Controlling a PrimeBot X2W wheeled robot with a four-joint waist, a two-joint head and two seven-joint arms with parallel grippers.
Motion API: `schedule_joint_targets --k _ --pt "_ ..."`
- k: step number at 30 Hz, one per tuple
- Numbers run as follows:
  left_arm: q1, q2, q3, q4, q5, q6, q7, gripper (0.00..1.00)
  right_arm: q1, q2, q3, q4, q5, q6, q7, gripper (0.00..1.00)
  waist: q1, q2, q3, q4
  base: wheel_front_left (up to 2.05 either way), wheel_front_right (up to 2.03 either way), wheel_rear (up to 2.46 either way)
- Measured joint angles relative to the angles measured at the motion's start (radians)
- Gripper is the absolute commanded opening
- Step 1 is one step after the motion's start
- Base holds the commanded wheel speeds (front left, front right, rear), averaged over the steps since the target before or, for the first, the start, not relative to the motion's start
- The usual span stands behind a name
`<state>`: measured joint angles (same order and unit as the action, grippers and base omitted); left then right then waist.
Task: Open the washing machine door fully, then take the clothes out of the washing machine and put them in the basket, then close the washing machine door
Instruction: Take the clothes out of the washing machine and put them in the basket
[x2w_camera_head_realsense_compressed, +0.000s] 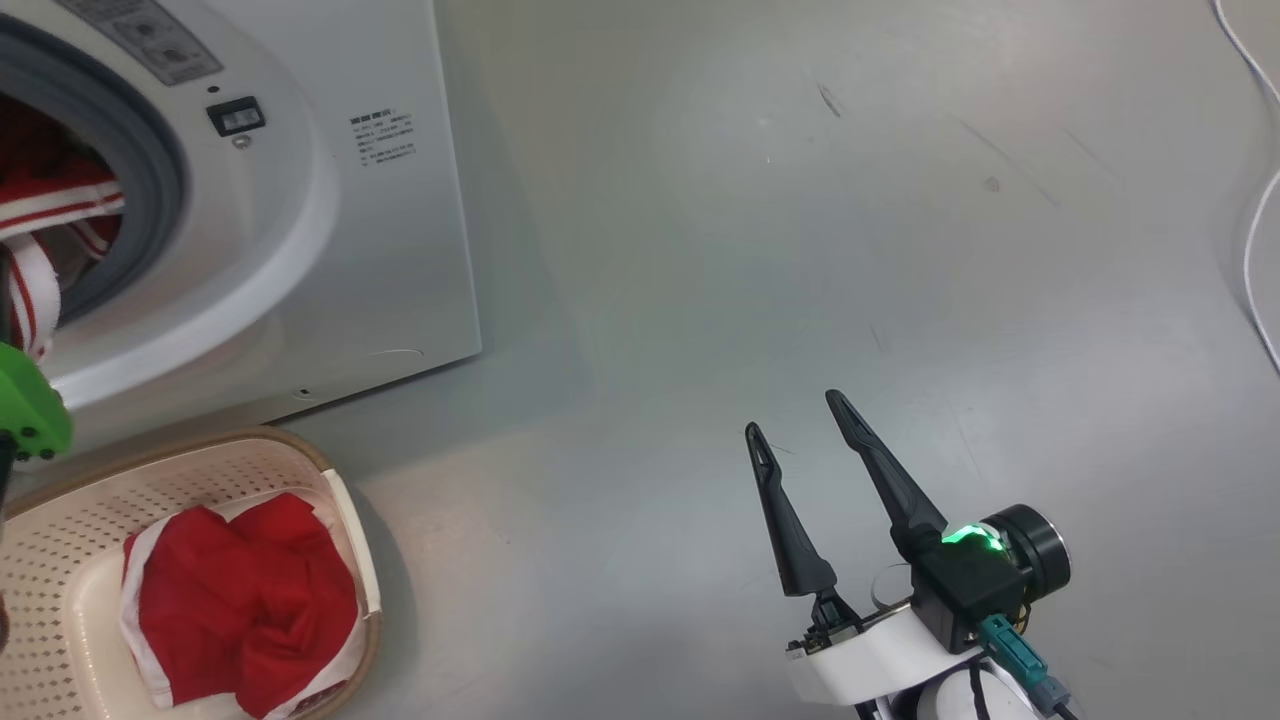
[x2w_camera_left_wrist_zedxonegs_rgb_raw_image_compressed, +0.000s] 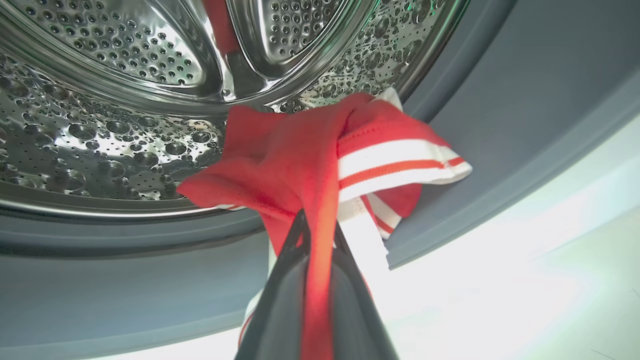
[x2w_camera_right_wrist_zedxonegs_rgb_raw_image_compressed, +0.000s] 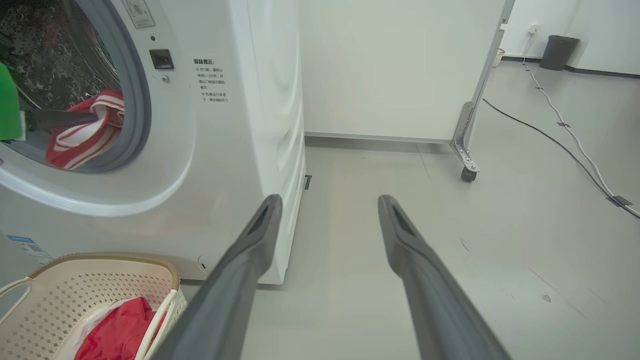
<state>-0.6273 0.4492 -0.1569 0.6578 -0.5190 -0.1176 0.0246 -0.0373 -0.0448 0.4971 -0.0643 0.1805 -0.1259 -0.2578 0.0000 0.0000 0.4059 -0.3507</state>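
Note:
The white washing machine (x2w_camera_head_realsense_compressed: 380, 250) stands at the upper left with its porthole uncovered; its door is out of view. In the left wrist view my left gripper (x2w_camera_left_wrist_zedxonegs_rgb_raw_image_compressed: 320, 225) is shut on a red garment with white stripes (x2w_camera_left_wrist_zedxonegs_rgb_raw_image_compressed: 295, 160) of the clothes, which drapes from the steel drum (x2w_camera_left_wrist_zedxonegs_rgb_raw_image_compressed: 100, 135) over the grey gasket (x2w_camera_left_wrist_zedxonegs_rgb_raw_image_compressed: 500, 125). The right wrist view shows that same garment (x2w_camera_right_wrist_zedxonegs_rgb_raw_image_compressed: 85, 137) at the porthole's lip with the left gripper (x2w_camera_right_wrist_zedxonegs_rgb_raw_image_compressed: 90, 119) on it. Another red garment (x2w_camera_head_realsense_compressed: 250, 600) lies in the cream basket (x2w_camera_head_realsense_compressed: 60, 560) below the porthole. My right gripper (x2w_camera_head_realsense_compressed: 793, 413) hovers open over bare floor, holding nothing.
A white partition panel on a caster (x2w_camera_right_wrist_zedxonegs_rgb_raw_image_compressed: 467, 172) stands behind and to the right of the machine. Cables (x2w_camera_right_wrist_zedxonegs_rgb_raw_image_compressed: 575, 145) run across the floor at the far right, and a dark bin (x2w_camera_right_wrist_zedxonegs_rgb_raw_image_compressed: 559, 51) sits by the back wall. Grey floor (x2w_camera_head_realsense_compressed: 800, 200) stretches right of the machine.

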Motion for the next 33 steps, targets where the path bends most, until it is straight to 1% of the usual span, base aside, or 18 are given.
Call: schedule_joint_targets --k 3,10,17,18,24,33 --pt "0.02 -0.022 -0.01 0.007 -0.007 -0.002 -0.032 0.0 0.0 0.0 -0.01 0.016 0.0 0.0 0.0 1.0 0.0 0.0 -0.031 0.028 0.0 0.0 0.0" --pt "0.067 -0.042 -0.034 0.01 -0.007 -0.002 -0.093 0.0 0.005 -0.001 -0.026 0.047 0.0 0.0 0.0 1.0 0.0 0.0 -0.089 0.084 0.0 0.0 0.0" --pt "0.133 -0.067 -0.039 0.013 -0.015 -0.002 -0.165 0.0 0.008 -0.002 -0.032 0.075 0.0 0.0 0.0 1.0 0.0 0.0 -0.157 0.14 0.0 0.0 0.0" --pt "0.151 -0.071 -0.039 0.013 -0.016 -0.002 -0.189 0.0 0.011 -0.002 -0.033 0.081 0.001 0.0 0.0 1.0 0.0 0.0 -0.176 0.153 0.0 0.0 0.0" --pt "0.2 -0.074 -0.042 0.003 -0.016 -0.003 -0.245 0.0 0.029 -0.002 -0.035 0.097 0.004 0.0 0.0 1.0 0.0 0.0 -0.22 0.178 0.0 0.0 0.0" --pt "0.252 -0.08 -0.038 -0.064 -0.017 -0.003 -0.265 0.0 0.046 -0.003 -0.045 0.11 0.011 0.0 0.0 1.0 0.0 0.0 -0.276 0.207 0.0 0.0 0.0"
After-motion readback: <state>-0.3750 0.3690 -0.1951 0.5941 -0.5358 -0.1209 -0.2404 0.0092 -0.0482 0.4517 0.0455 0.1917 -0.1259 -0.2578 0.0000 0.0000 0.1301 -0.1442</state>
